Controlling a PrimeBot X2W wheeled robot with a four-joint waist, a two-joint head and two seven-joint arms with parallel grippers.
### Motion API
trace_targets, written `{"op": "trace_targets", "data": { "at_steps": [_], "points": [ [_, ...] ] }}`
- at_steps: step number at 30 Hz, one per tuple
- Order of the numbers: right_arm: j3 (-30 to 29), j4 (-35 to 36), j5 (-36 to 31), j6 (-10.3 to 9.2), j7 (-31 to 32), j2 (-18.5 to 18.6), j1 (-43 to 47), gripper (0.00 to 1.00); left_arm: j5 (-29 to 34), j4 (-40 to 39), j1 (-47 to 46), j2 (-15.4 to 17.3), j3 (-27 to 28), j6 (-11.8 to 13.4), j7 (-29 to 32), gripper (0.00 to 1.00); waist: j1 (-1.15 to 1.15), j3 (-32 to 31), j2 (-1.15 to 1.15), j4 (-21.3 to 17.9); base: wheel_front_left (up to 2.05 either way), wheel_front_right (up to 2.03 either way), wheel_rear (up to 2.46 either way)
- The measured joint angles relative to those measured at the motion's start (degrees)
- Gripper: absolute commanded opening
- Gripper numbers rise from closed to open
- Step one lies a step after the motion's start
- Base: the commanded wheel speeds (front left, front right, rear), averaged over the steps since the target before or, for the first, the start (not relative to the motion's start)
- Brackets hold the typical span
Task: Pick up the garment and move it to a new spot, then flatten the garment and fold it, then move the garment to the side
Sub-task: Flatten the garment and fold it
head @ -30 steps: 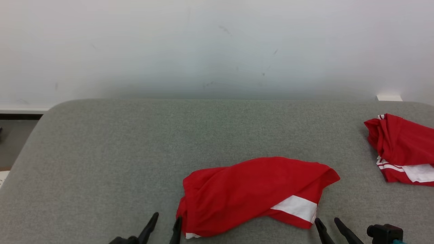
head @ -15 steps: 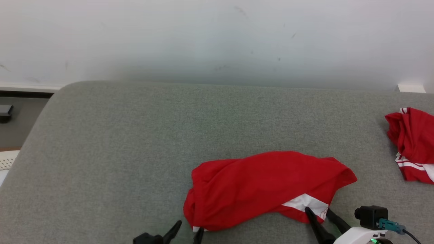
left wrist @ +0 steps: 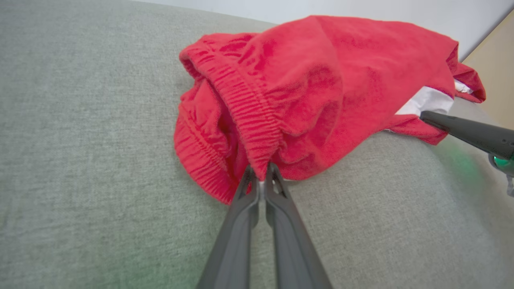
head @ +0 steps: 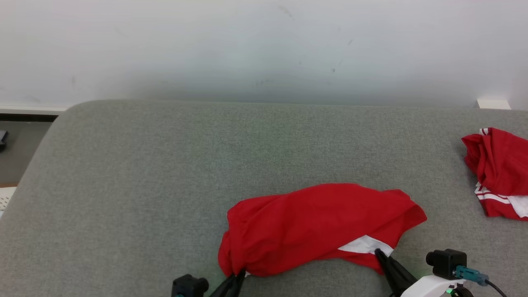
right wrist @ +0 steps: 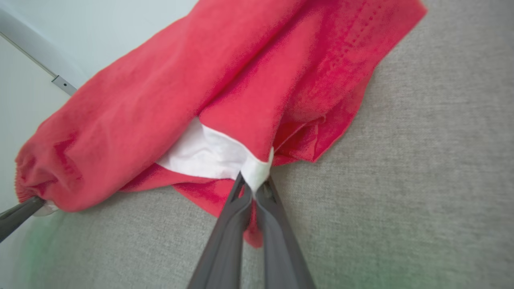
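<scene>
Red shorts (head: 317,227) lie in the lower middle of the head view, on a grey fabric surface (head: 165,165) with a rounded upper left corner. This surface takes most of the frame. Behind it, across the top, you see a white wall (head: 247,49) with some small dark marks. At the far left there is a strip of darker floor (head: 20,161), lower than the surface. At the right edge a second red garment (head: 495,165) with white stripes lies crumpled, well apart from the red shorts.

The shorts are bunched into a long, loose roll from lower left to right. In the left wrist view you can see the ribbed elastic waistband (left wrist: 245,108) folded over at the near end. A white panel (head: 363,246) shows at the lower right side of the cloth.

The left gripper (head: 236,278) is closed and pinches the waistband end at the bottom of the frame. The right gripper (head: 379,253) is also closed; in the right wrist view its tips clamp the corner of the white panel. Both pinched ends are still low, close to the surface, and the middle part lies on the surface.

The second garment is cut off by the right edge, so you cannot say what kind it is. Both arms are cut by the bottom edge. The inner folds of the shorts are hidden.
</scene>
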State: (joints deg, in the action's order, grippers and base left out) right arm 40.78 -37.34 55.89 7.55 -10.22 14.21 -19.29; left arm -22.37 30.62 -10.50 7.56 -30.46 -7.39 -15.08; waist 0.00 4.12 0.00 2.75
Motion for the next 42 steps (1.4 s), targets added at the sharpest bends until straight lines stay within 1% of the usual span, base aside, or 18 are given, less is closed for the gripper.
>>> {"op": "trace_targets", "data": {
  "at_steps": [4,8,11,16,18,20,23,24,26,27,28,31,33,35,37,38,39,42],
  "points": [
    [1.13,0.57,0.47,0.00,-2.15,1.03,-0.74,0.00,-0.04,-2.08,0.47,0.45,0.41,0.00,0.00,0.00,0.00,-0.26,0.00,-0.36,0.00,0.00,0.00],
    [1.19,3.68,0.57,0.00,-3.90,3.23,-0.76,0.00,-0.24,-7.92,1.73,1.11,2.43,0.00,0.00,0.00,0.00,-0.87,0.00,-0.33,0.00,0.00,0.00],
    [0.33,6.27,-0.43,0.00,-4.47,5.41,-0.59,0.00,-0.54,-12.40,2.63,1.89,3.71,0.00,0.00,0.00,0.00,-1.63,0.00,-0.22,0.00,0.00,0.00],
    [-1.65,11.40,-2.61,0.00,-4.55,8.59,-0.09,0.00,-2.30,-16.97,2.57,4.01,3.89,0.00,0.02,0.00,0.00,-2.78,0.00,-0.55,0.00,0.00,0.00],
    [-2.33,13.48,-2.96,0.00,-4.15,9.87,-0.16,0.00,-3.43,-18.40,1.37,4.76,4.09,0.00,0.88,0.00,0.00,-2.98,0.00,-0.96,0.00,0.00,0.00],
    [-2.83,16.03,-3.00,0.00,-2.37,10.94,-0.90,0.00,-6.28,-19.91,-0.90,4.93,4.50,0.00,2.49,0.00,0.00,-2.92,0.00,-1.44,0.00,0.00,0.00],
    [-3.87,19.13,-1.90,0.00,0.99,11.93,-4.39,0.00,-9.40,-20.19,-5.89,6.38,5.58,-0.15,5.69,0.00,0.00,-2.10,0.00,-2.26,0.00,0.00,0.00],
    [-4.25,20.17,0.10,0.00,2.15,11.66,-6.01,0.00,-11.74,-19.58,-8.00,6.43,6.20,-0.15,6.79,0.00,0.00,-1.64,0.00,-2.53,0.00,0.00,0.00],
    [-4.27,20.57,3.23,0.00,5.28,11.47,-9.49,0.00,-11.36,-17.02,-12.54,8.39,6.24,-0.15,9.16,0.00,0.00,-0.58,0.00,-3.13,0.00,0.00,0.00],
    [-4.23,20.33,4.39,0.00,6.53,11.70,-11.57,0.00,-12.68,-15.93,-15.07,8.54,6.30,-0.13,10.47,0.00,0.00,0.17,0.00,-3.40,0.00,0.00,0.00],
    [-4.12,19.86,5.06,0.00,7.76,11.96,-14.01,0.00,-14.54,-15.01,-17.68,8.53,6.06,-0.14,11.48,0.00,0.00,1.04,0.00,-3.61,0.00,0.00,0.00],
    [-3.48,17.79,6.10,0.00,10.36,12.44,-22.07,0.00,-17.42,-11.25,-26.98,8.76,4.69,-0.15,14.18,0.00,0.00,4.10,0.00,-4.07,0.00,0.00,0.00],
    [-2.85,16.15,6.15,0.00,11.35,12.25,-27.60,0.00,-18.91,-8.01,-33.33,9.50,4.22,-0.15,16.02,0.00,0.00,6.39,0.00,-4.32,0.00,0.00,0.00],
    [-2.75,14.32,6.15,0.00,11.41,11.14,-33.29,0.00,-21.62,-4.43,-39.49,9.61,4.26,-0.12,17.46,0.00,0.00,8.87,0.00,-4.54,0.00,0.00,0.00],
    [-2.98,11.80,6.11,0.00,11.13,10.11,-38.88,0.00,-23.04,-0.71,-45.69,9.93,4.35,-0.15,18.87,0.00,0.01,11.44,0.00,-4.75,0.00,0.00,0.00],
    [-3.11,10.55,6.09,0.00,10.47,9.36,-41.82,0.00,-24.26,1.23,-48.93,10.04,4.48,-0.15,19.37,0.00,0.01,12.79,0.00,-4.89,0.00,0.00,0.00],
    [-3.86,7.60,5.88,0.00,8.49,7.88,-47.39,0.00,-25.44,4.47,-54.75,10.35,4.28,-0.15,20.04,0.00,0.01,15.37,0.00,-5.21,0.00,0.00,0.00],
    [-3.87,3.71,5.68,0.00,5.60,6.03,-54.39,0.00,-26.30,8.64,-62.44,10.25,4.45,-0.15,19.04,0.00,0.01,18.90,0.00,-5.65,0.00,0.00,0.00]
  ]
}}
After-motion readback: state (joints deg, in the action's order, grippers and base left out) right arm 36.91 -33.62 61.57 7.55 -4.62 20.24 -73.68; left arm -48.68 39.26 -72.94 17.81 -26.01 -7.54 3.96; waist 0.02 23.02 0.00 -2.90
